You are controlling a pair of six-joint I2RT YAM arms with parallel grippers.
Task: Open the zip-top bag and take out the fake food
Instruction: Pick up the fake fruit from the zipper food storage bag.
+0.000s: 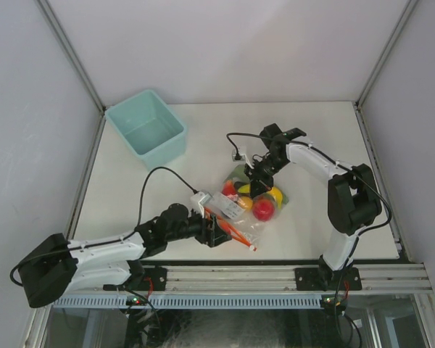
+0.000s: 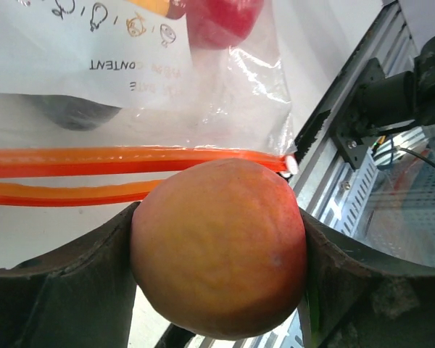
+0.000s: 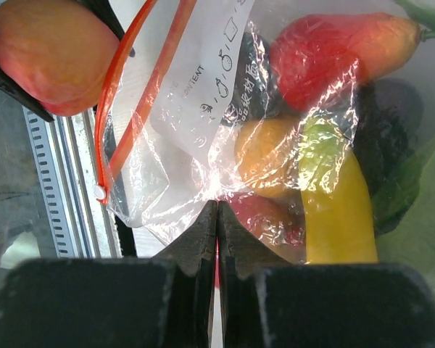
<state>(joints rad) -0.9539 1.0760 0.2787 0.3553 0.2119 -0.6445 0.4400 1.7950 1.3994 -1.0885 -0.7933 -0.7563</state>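
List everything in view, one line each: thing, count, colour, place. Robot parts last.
bag: one, clear with orange zip strip, table centre near the front edge.
food in bag: several pieces, red, yellow, orange, dark, green; exact count unclear.
peach: one, orange-red, outside the bag, between the left fingers.
bin: one, teal, far left of the table.
table: one, white.
rail: one, silver, along the table's front edge.
left gripper: one, dark, closed on the peach beside the zip strip.
right gripper: one, black, shut, pinching the bag's plastic.
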